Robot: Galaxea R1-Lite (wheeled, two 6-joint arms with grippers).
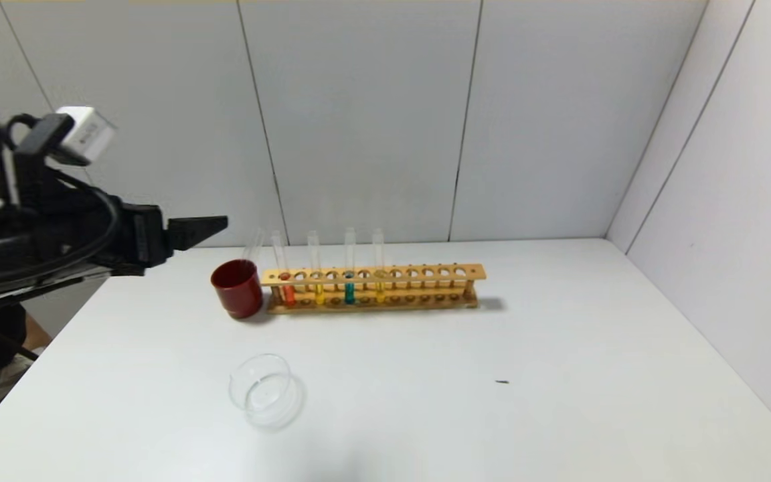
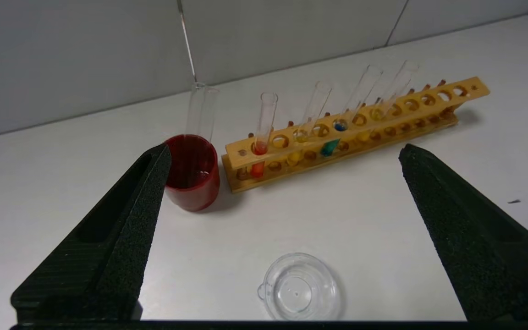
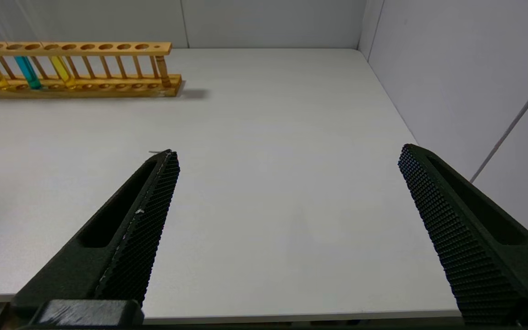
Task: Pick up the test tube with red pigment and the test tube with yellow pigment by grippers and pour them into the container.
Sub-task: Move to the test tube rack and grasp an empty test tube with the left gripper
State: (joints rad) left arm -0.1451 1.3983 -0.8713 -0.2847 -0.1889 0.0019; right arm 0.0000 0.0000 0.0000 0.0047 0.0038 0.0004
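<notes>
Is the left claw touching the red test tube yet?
Apart. The left wrist view shows the left claw open, fingers spread wide, with the red test tube standing untouched in the wooden rack beyond them.

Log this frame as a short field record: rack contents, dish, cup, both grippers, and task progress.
rack: wooden rack at the table's far side, four filled tubes at its left end
red tube: in the rack, leftmost
yellow tubes: two in the rack, either side of the teal tube
container: clear dish, looks empty, nearer the robot than the rack
red cup: left of the rack, an empty tube standing in it
left gripper: open, raised left of the cup, holding nothing
right gripper: open, over bare table, right of the rack
progress: no tube picked yet
</notes>
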